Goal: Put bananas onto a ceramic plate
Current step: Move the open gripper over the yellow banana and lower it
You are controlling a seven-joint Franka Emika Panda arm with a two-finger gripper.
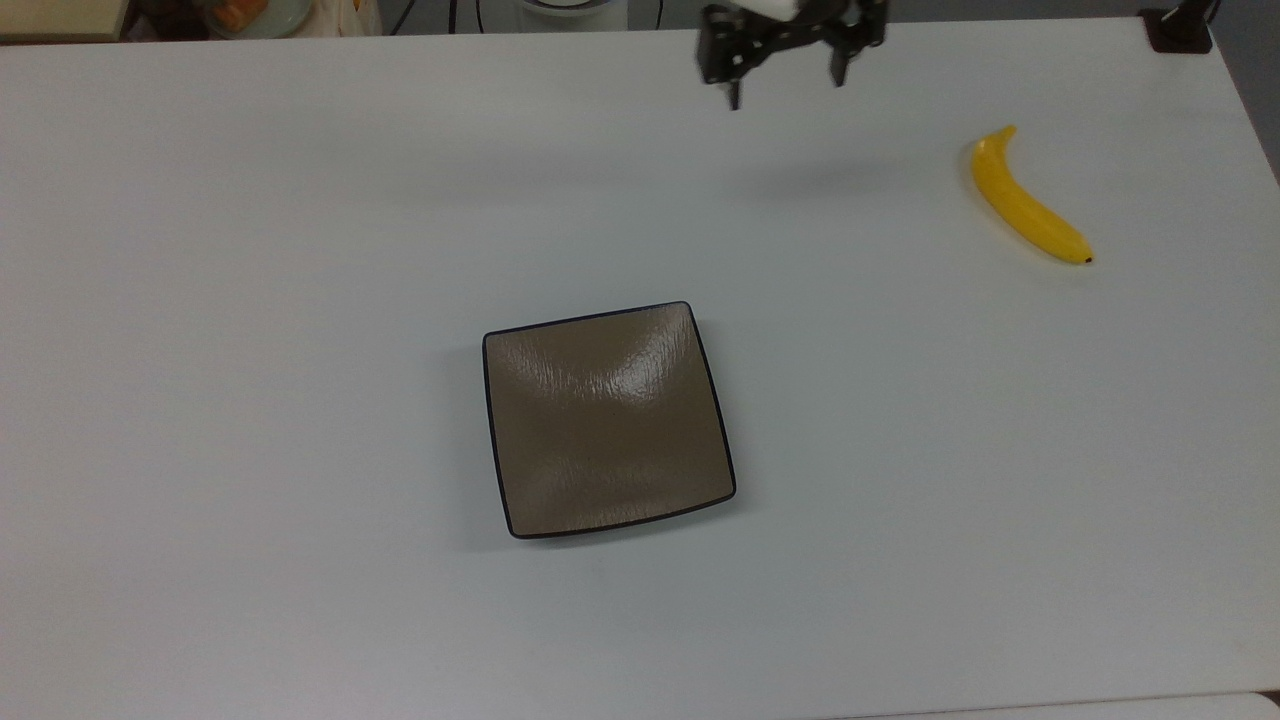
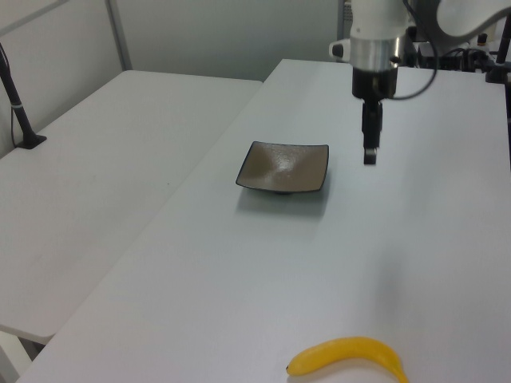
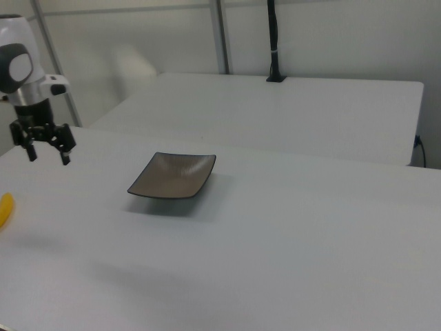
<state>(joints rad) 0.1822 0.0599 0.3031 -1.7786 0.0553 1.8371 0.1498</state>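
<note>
Table (image 1: 250,250): ceramic plate (image 1: 608,420) near its centre in the top view, nothing on it. Banana (image 1: 1028,201) on the tabletop, well apart toward the top view's upper right. Gripper (image 1: 786,92) above the table's far edge, between plate and banana across the top view.
</note>
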